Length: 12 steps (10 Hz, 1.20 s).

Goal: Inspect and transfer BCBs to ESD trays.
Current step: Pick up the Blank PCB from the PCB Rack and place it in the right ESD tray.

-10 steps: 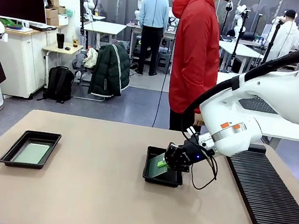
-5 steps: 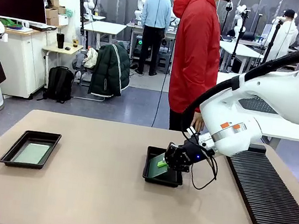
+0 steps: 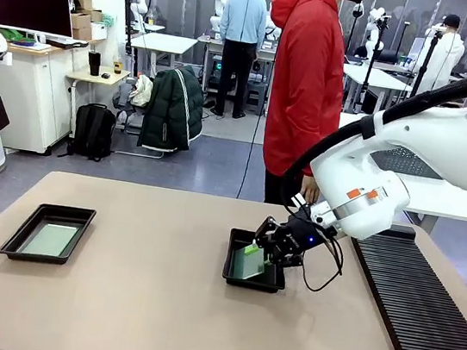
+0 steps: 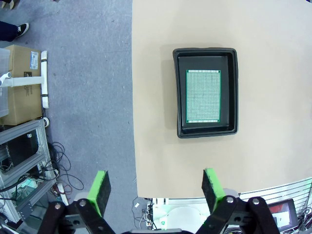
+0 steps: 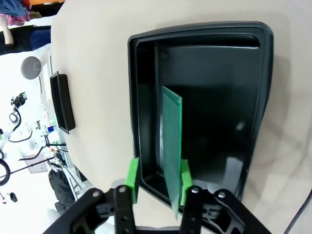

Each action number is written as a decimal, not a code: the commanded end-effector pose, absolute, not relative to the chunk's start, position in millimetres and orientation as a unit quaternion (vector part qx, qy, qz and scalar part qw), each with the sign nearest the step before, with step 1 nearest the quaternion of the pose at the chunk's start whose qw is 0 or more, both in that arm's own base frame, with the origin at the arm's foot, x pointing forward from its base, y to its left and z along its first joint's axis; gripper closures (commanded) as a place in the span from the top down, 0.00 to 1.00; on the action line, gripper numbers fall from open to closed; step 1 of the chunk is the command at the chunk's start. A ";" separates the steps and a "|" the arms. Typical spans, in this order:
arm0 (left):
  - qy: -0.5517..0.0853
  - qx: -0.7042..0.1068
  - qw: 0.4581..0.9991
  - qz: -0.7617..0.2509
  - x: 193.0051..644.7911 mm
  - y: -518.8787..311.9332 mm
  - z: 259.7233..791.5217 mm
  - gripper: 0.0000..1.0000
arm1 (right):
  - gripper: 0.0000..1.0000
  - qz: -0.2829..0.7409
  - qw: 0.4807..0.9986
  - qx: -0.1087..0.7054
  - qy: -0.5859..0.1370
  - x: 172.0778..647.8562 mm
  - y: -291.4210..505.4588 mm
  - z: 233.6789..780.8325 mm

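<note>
Two black ESD trays sit on the table. The left tray holds a BCB lying flat on its floor. My left gripper hangs open high up to the left of that tray, its jaws bare. The right tray holds a green BCB, tilted on its long edge inside the tray. My right gripper is just over this tray's far end with its jaws parted. The board leans against one pad, and a gap shows at the other.
A long black ribbed rack lies along the table's right side. A person in a red hooded jacket stands at the far edge behind the right tray. Bare tabletop lies between the two trays.
My right gripper's jaws have parted from the board they were clamping and lifted slightly. The board has sunk lower into the right tray. The left arm is still.
</note>
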<state>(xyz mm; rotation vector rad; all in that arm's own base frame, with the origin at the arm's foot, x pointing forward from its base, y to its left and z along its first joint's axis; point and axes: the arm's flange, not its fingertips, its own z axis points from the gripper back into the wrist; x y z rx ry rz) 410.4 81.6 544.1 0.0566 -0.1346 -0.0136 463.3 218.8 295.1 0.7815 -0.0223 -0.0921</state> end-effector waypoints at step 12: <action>-0.069 0.028 0.997 -0.006 409.2 81.1 543.4 1.00 | 1.00 -0.034 0.991 0.127 -0.005 462.0 192.3 442.0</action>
